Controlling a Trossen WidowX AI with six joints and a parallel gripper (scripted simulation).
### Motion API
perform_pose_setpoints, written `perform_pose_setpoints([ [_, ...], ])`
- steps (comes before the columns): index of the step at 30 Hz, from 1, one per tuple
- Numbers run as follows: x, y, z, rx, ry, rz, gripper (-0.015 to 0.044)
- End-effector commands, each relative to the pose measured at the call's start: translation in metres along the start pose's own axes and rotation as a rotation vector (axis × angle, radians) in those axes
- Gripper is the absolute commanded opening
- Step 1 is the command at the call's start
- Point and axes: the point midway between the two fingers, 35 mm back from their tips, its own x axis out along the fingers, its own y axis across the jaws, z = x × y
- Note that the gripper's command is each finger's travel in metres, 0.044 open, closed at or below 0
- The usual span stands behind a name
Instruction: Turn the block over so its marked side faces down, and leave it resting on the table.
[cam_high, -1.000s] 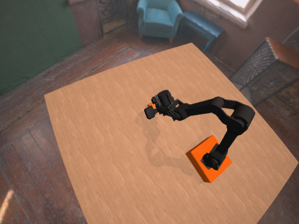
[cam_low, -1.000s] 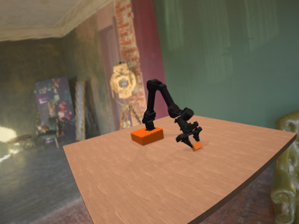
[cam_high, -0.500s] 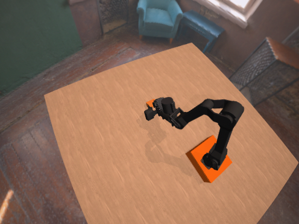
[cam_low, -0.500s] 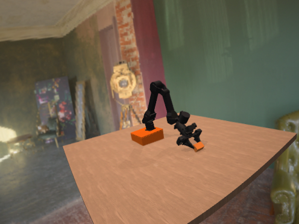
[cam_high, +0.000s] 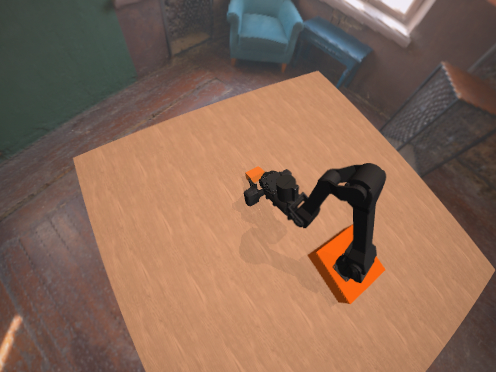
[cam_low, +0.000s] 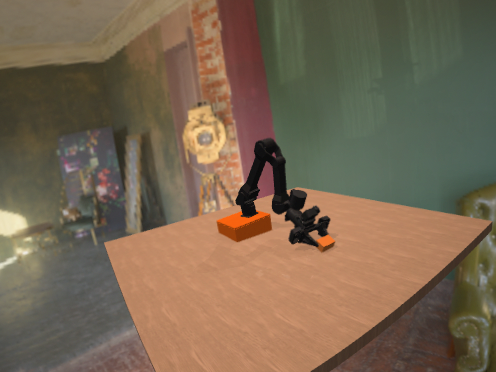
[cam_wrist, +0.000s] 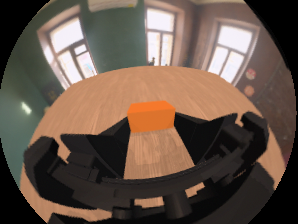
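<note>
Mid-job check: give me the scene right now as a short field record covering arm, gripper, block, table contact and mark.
arm: black six-joint arm on an orange base plate, folded in near its base
gripper: black parallel-jaw gripper shut on the small orange block, tilted low
block position: at the fingertips, low over the wooden table
table contact: cannot tell whether it touches
marked side: no mark visible in any view
wrist view: plain orange block face between the fingers
</note>
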Motion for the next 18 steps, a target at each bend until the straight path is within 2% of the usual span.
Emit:
perform_pose_setpoints([
  [1,-0.0040,-0.0014,0.0023,-0.003,-0.032,-0.006,0.0000],
  [16,-0.0049,-0.0014,0.0037,-0.003,-0.044,-0.006,0.0000],
  [18,-0.0049,-0.0014,0.0037,-0.003,-0.044,-0.006,0.0053],
])
